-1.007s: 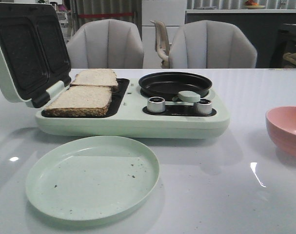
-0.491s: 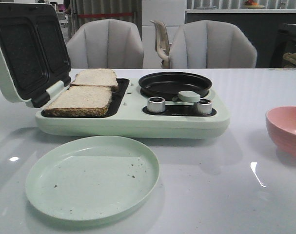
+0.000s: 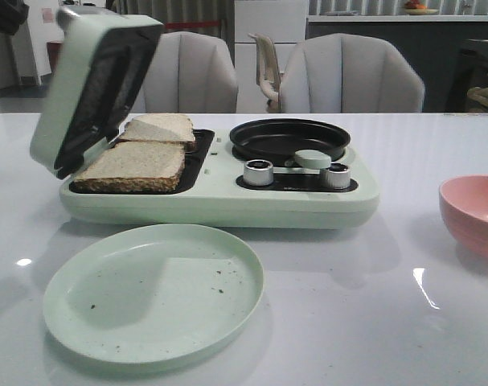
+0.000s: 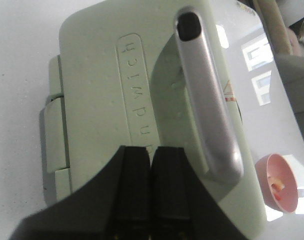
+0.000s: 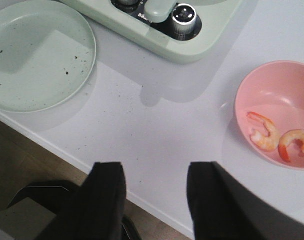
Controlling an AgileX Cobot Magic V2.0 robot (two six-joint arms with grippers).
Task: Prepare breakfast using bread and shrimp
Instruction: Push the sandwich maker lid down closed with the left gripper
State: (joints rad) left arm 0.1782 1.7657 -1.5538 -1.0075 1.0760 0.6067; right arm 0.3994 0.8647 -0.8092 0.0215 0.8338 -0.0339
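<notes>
Pink bowl [image 5: 279, 112] holds shrimp [image 5: 278, 139]; left fingers [image 4: 134, 185] pressed together, right fingers [image 5: 107, 195] spread.

The white table [image 3: 348, 322] carried a plate [image 3: 153, 293] at seven o'clock, a sandwich maker [image 3: 219, 193] at center, a pink bowl [image 3: 473, 215] at three o'clock.
</notes>
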